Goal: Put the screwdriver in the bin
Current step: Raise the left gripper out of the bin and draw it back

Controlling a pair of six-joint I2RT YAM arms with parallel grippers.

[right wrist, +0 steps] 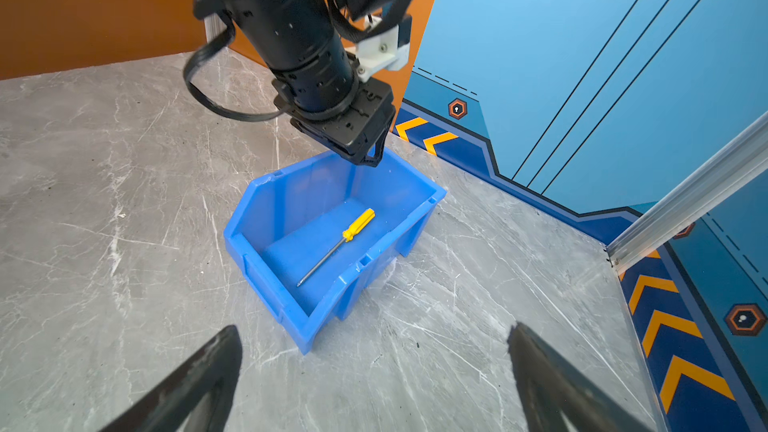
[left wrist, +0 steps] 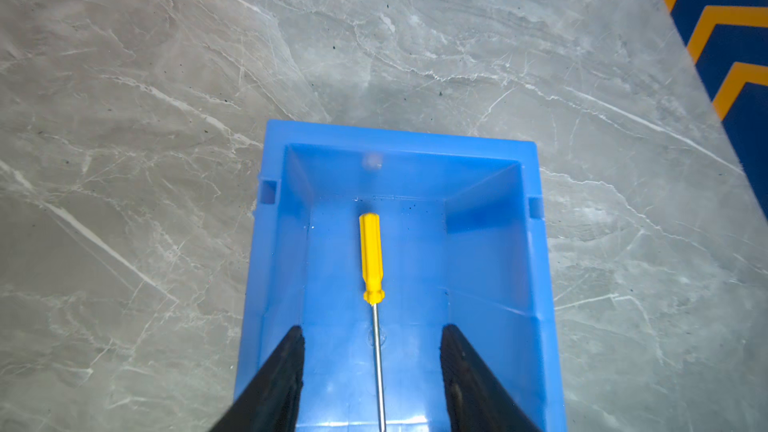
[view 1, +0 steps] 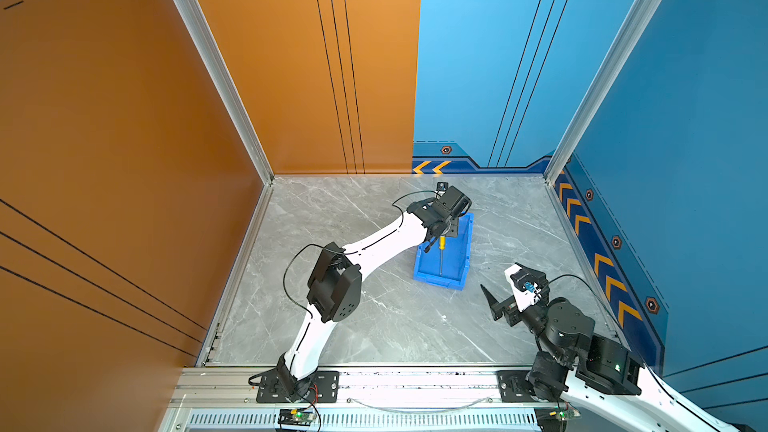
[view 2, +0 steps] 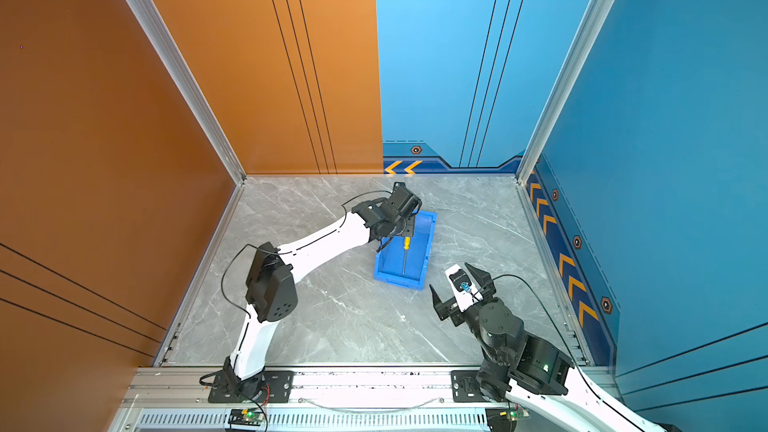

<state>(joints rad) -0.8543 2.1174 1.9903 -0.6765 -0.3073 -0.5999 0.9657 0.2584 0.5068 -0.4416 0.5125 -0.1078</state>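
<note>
Grey, white-veined tabletop [view 1: 374,326] carries everything we see, and we take the bin [view 1: 436,281] as our marker. An orange wall [view 1: 124,118] stands well off one long side of it, and a blue wall [view 1: 685,118] with yellow chevrons well off the other. The bin is bright blue and rectangular, with sloped walls and a thick rim. It rests on the tabletop with its low lipped end toward the robot's bases.

We find the screwdriver [right wrist: 348,234] inside the bin, lying flat on its floor, roughly along its length. Its yellow handle points toward the bin's tall end and its thin silver shaft toward the low lipped end. It touches neither long wall.

The left gripper [left wrist: 372,328] hangs above the bin's tall end, pointing down into it. In the left wrist view we see its two black fingers [left wrist: 286,367] spread apart, one toward each long wall. The shaft runs between them with a clear gap on both sides, so the jaws stand open and grip nothing.

The right gripper [right wrist: 374,328] sits well apart from the bin, off its low end on the blue-wall side, over the tabletop and facing the bin. We see its jaws parted wide as well, with only bare tabletop between them.
</note>
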